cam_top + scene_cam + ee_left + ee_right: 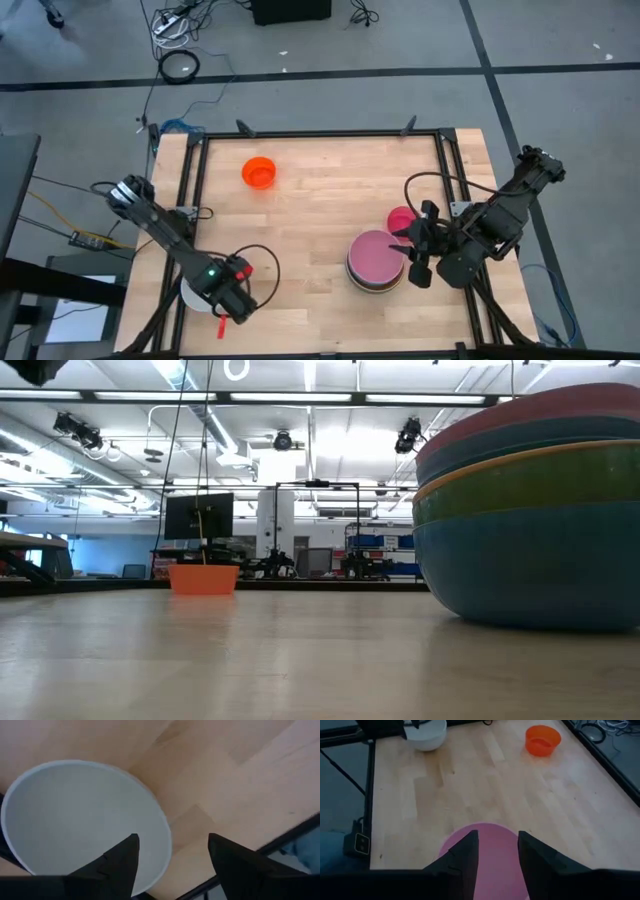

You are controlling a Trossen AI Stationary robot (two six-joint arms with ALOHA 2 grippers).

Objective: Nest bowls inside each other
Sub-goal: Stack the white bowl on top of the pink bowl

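From above, my left gripper [232,305] sits at the near left corner of the wooden table [320,220], over the white bowl [192,294], of which only a sliver of rim shows past my wrist. My right gripper [420,258] is on the right side, its fingers reaching toward the stack of bowls [376,262] topped with pink; a small magenta bowl [401,218] lies just beside that stack, on its far side. A lone orange bowl [259,172] stands well apart near the far left of the table. From table height, the stack [530,510] fills the right of the picture, showing pink, teal, orange, green and blue bands from top to bottom, while the orange bowl [204,578] stands far across the boards. Through my left wrist camera, my two dark fingers [120,862] are spread wide with nothing between them; one hangs over the white bowl's [75,815] rim and the other over bare wood beside it. Through my right wrist camera, my fingers [465,855] stand a moderate gap apart above the pink bowl [495,850], holding nothing that I can see, with the white bowl [427,736] and orange bowl [543,740] far beyond.
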